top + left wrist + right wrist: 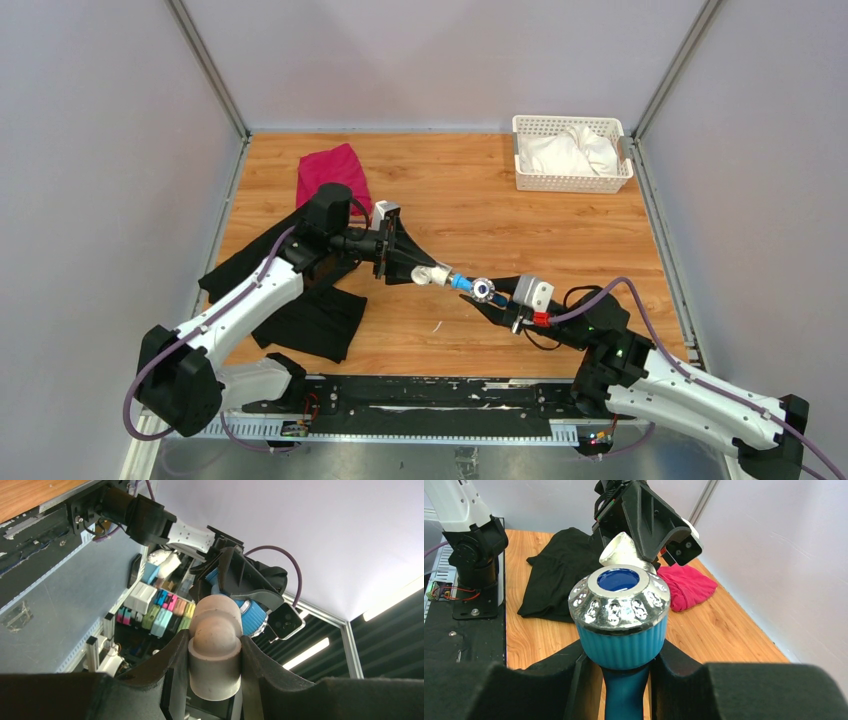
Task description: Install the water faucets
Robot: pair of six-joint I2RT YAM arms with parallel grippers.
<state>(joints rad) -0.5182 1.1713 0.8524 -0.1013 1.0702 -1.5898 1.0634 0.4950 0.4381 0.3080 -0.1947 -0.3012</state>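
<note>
The blue faucet (473,288) with its round silvery-blue knob (619,600) is held above the table's middle, its end meeting the white pipe fitting (430,274). My right gripper (500,297) is shut on the faucet; in the right wrist view its fingers (549,675) clamp the blue body (624,690) under the knob. My left gripper (405,262) is shut on the white fitting; in the left wrist view the fitting (216,650) sits between the pads and the faucet's blue ribbed knob (252,616) shows behind it. The joint between the two is partly hidden.
A black cloth (310,310) lies under the left arm and a red cloth (333,175) behind it. A white basket (520,155) holding white cloth stands at the back right. Grey walls enclose the wooden table (520,230) on three sides.
</note>
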